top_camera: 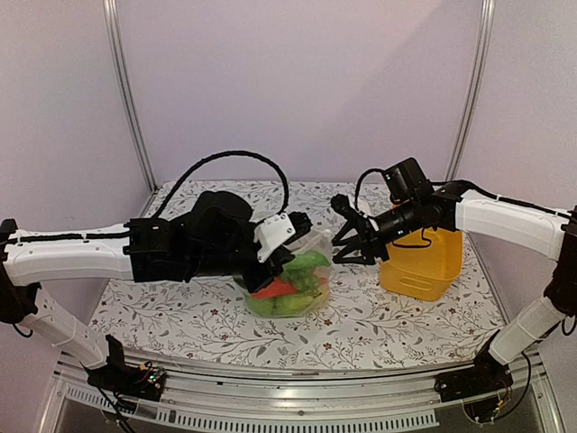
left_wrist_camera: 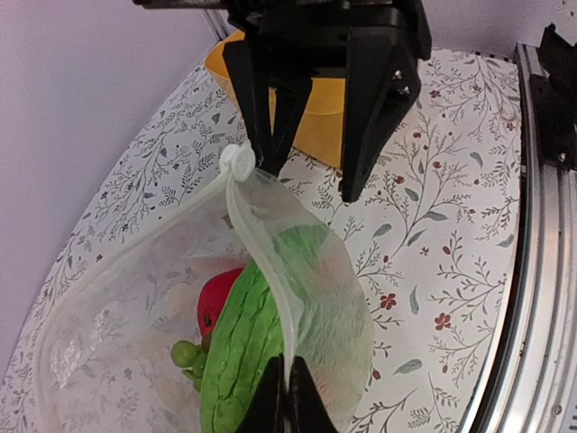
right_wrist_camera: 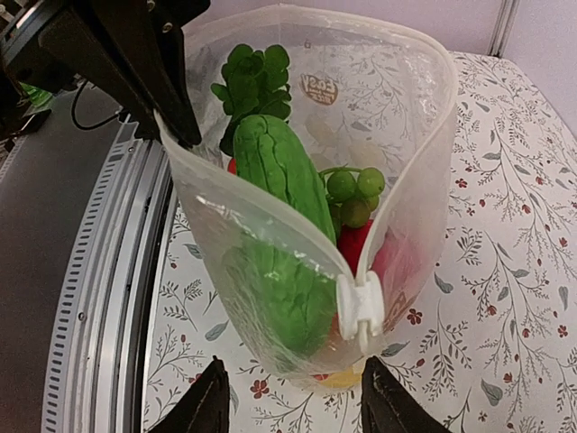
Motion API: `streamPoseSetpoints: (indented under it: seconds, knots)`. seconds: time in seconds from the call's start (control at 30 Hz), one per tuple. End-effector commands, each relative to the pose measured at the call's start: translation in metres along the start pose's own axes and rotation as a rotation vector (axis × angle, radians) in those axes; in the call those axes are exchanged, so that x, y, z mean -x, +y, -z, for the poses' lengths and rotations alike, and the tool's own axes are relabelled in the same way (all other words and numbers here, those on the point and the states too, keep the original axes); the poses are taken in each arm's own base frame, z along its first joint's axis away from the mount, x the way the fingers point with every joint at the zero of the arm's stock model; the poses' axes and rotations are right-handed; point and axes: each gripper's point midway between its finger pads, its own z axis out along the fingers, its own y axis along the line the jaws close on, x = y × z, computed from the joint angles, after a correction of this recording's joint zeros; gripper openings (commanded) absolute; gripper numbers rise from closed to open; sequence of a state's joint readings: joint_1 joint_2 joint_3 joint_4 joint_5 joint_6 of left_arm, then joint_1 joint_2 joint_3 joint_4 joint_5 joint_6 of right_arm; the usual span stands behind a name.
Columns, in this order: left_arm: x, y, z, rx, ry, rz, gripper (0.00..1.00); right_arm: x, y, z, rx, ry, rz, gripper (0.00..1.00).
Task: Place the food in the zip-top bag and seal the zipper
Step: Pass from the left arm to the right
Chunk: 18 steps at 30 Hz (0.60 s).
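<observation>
Where floral tablecloth meets lilac walls, filled zip-top bag, yellow bin nearby

Clear zip-top bag, green food, yellow bin

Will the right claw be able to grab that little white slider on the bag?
Probably yes: the right claw is open, the white slider sits just ahead of it, nothing in between.

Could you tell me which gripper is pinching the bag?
The left gripper: its fingers are shut on the rim of the bag; the right gripper stands open.
</observation>
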State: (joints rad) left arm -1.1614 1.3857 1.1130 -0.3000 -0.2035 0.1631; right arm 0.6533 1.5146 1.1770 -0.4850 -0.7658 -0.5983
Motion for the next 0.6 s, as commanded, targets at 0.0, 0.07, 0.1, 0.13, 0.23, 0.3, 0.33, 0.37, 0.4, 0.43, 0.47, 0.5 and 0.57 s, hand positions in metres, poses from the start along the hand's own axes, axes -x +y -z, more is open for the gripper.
streamPoseSetpoints:
  seconds: [0.0,0.07,0.1,0.13,0.23,0.3,0.33,0.37,0.4,0.43,0.47,0.5,0.57]
  knots:
    - [0.012,0.013,0.011,0.026,-0.057,0.038,0.02,0.025,-0.017,0.002,-0.046,-0.067,0.035,0.48]
    - [0.011,0.013,0.012,0.021,-0.061,0.042,0.02,0.03,-0.021,0.001,-0.06,-0.084,0.035,0.47]
    - [0.008,0.014,0.011,0.02,-0.06,0.045,0.02,0.032,-0.022,0.0,-0.054,-0.09,0.03,0.46]
    - [0.006,0.014,0.01,0.019,-0.059,0.047,0.02,0.03,-0.024,-0.004,-0.045,-0.086,0.019,0.45]
    - [0.0,0.013,0.008,0.011,-0.048,0.052,0.02,0.027,-0.029,-0.011,-0.032,-0.079,-0.003,0.45]
    - [-0.002,0.012,0.008,0.009,-0.05,0.056,0.02,0.028,-0.033,-0.013,-0.04,-0.078,-0.005,0.45]
    - [-0.002,0.012,0.007,0.009,-0.051,0.057,0.02,0.028,-0.034,-0.013,-0.044,-0.08,-0.004,0.46]
    - [-0.002,0.013,0.007,0.01,-0.056,0.059,0.02,0.03,-0.035,-0.013,-0.047,-0.083,0.0,0.45]
    - [-0.001,0.013,0.008,0.011,-0.061,0.061,0.02,0.031,-0.035,-0.013,-0.049,-0.086,0.004,0.42]
    - [0.0,0.014,0.007,0.013,-0.061,0.062,0.02,0.032,-0.036,-0.013,-0.051,-0.088,0.007,0.39]
    - [0.0,0.016,0.007,0.017,-0.061,0.064,0.02,0.032,-0.036,-0.013,-0.05,-0.09,0.006,0.36]
    - [0.001,0.017,0.008,0.02,-0.064,0.065,0.02,0.032,-0.035,-0.013,-0.046,-0.089,-0.001,0.33]
    - [0.0,0.02,0.007,0.028,-0.061,0.071,0.02,0.029,-0.033,-0.014,-0.039,-0.088,-0.007,0.26]
